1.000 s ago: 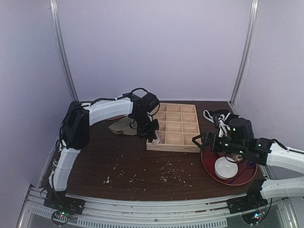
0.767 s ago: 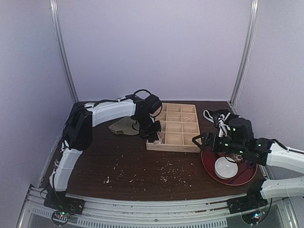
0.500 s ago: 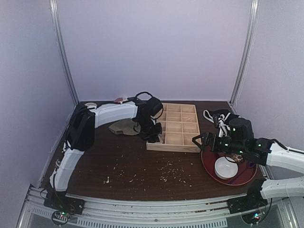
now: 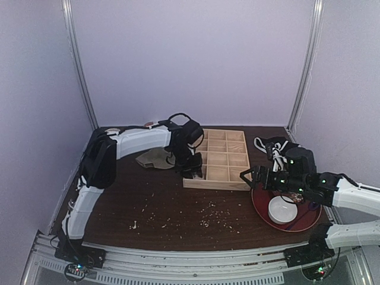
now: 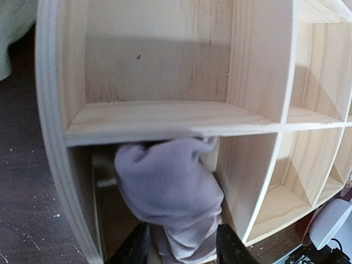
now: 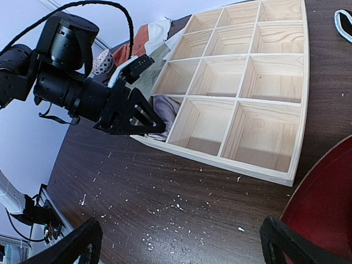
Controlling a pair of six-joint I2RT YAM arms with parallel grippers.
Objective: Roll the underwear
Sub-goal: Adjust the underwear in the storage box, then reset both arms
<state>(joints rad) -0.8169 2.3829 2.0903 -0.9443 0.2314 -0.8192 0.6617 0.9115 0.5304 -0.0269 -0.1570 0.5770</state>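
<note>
Jaws of left gripper (image 5: 181,252) clamped on the underwear (image 5: 165,187), a bunched mauve wad pushed into the near-left corner cell of the wooden grid tray (image 5: 165,118). Olive cloth (image 4: 151,158) just left of tray. Right gripper (image 6: 181,245): jaws wide apart, hovering between tray and red plate (image 6: 330,192). White bowl (image 4: 282,209) on plate.

Wooden tray (image 4: 217,183) — white bowl (image 4: 281,209) on red plate (image 4: 304,224)
</note>
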